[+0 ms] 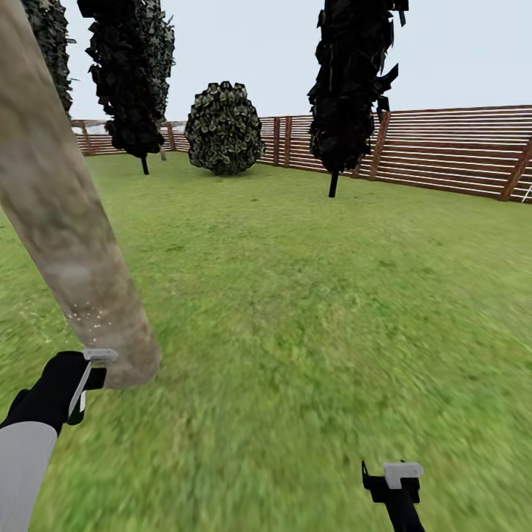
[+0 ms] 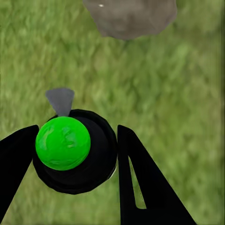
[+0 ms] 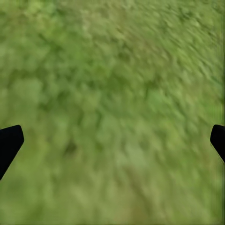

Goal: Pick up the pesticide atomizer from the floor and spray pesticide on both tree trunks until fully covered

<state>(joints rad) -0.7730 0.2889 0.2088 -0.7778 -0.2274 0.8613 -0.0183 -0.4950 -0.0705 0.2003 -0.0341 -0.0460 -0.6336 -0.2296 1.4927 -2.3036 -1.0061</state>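
Observation:
A tree trunk [image 1: 59, 222], pale mottled grey-brown, leans across the left of the head view and meets the lawn at its base. A few pale specks show on its lower part. My left gripper [image 1: 83, 380] hangs just beside that base. In the left wrist view it [image 2: 77, 131] is shut on the pesticide atomizer [image 2: 98, 159], a round black body with a bright green top and a small grey nozzle pointing toward the trunk's foot [image 2: 131, 18]. My right gripper [image 1: 399, 480] is low at the right over grass, open and holding nothing [image 3: 112, 140].
Green lawn [image 1: 310, 295] stretches ahead to a brown slatted fence [image 1: 458, 148]. Two black narrow conifers [image 1: 347, 89] [image 1: 133, 74] and a round dark bush [image 1: 224, 127] stand near the fence. Another dark crown [image 1: 52, 37] shows at the top left.

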